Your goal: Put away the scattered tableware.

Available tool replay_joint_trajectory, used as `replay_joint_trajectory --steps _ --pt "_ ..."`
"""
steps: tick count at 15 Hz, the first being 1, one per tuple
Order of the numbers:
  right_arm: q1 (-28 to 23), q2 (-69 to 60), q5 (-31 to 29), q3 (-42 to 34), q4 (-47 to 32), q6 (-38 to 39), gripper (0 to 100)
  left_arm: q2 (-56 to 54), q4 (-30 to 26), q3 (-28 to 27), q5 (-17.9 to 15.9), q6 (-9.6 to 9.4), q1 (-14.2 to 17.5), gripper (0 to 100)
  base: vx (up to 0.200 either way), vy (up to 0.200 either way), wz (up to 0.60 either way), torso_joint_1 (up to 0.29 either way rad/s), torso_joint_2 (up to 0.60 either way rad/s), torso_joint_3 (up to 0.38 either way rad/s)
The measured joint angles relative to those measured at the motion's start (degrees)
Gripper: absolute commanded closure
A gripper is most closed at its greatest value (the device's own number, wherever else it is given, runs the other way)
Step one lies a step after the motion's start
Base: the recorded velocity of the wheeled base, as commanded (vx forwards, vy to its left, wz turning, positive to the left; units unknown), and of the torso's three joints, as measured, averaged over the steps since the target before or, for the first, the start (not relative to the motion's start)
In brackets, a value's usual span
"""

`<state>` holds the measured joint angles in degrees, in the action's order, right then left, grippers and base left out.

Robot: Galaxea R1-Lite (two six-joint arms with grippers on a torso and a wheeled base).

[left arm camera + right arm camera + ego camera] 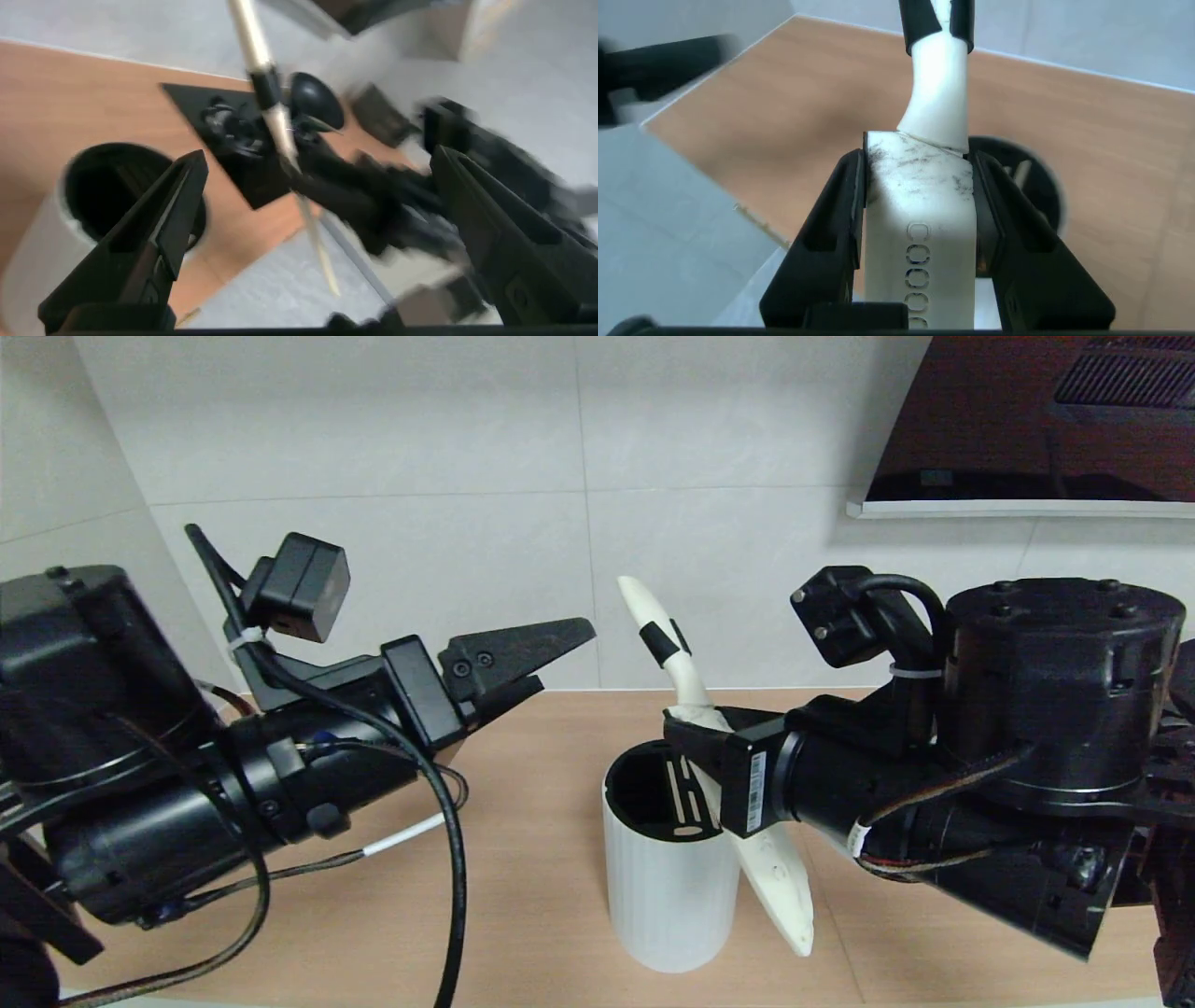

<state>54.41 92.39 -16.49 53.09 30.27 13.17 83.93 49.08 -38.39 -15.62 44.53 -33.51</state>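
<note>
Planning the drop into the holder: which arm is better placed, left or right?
Right. The right gripper has its jaws shut on the white utensil, tilted close by the white holder. The left gripper stands off to the side, jaws open and empty.

No words or numbers to read out here. There's a small white sticker (754, 777) on the side of the right gripper (693, 721), with dark bars and tiny print on it, far too small to make out. And up close, the flat of the white utensil (924, 187) pinched in that gripper carries little pressed rings (936, 233) in a line: characters or plain pattern, can't tell.
</note>
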Motion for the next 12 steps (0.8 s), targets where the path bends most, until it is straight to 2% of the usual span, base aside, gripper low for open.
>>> replay_joint_trajectory --steps 2,3,6,12 --pt "1.5 0.2 -0.3 -0.1 0.0 0.1 100 2.8 0.0 -0.7 5.0 -2.93 -2.3 0 0.0 0.0 0.0 0.0 0.0 0.0" --pt "2.1 0.3 -0.3 -0.1 0.0 0.2 100 4.1 0.1 -0.9 6.3 -3.49 -3.5 0 0.0 0.0 0.0 0.0 0.0 0.0" --pt "3.5 0.6 -0.4 -0.1 0.0 0.9 100 6.4 1.6 -1.0 6.7 -3.58 -5.2 0 0.0 0.0 0.0 0.0 0.0 0.0" --pt "5.0 1.9 -0.4 -0.3 1.3 1.9 100 7.8 4.7 -0.3 7.0 -3.54 -5.7 0 0.0 0.0 0.0 0.0 0.0 0.0"
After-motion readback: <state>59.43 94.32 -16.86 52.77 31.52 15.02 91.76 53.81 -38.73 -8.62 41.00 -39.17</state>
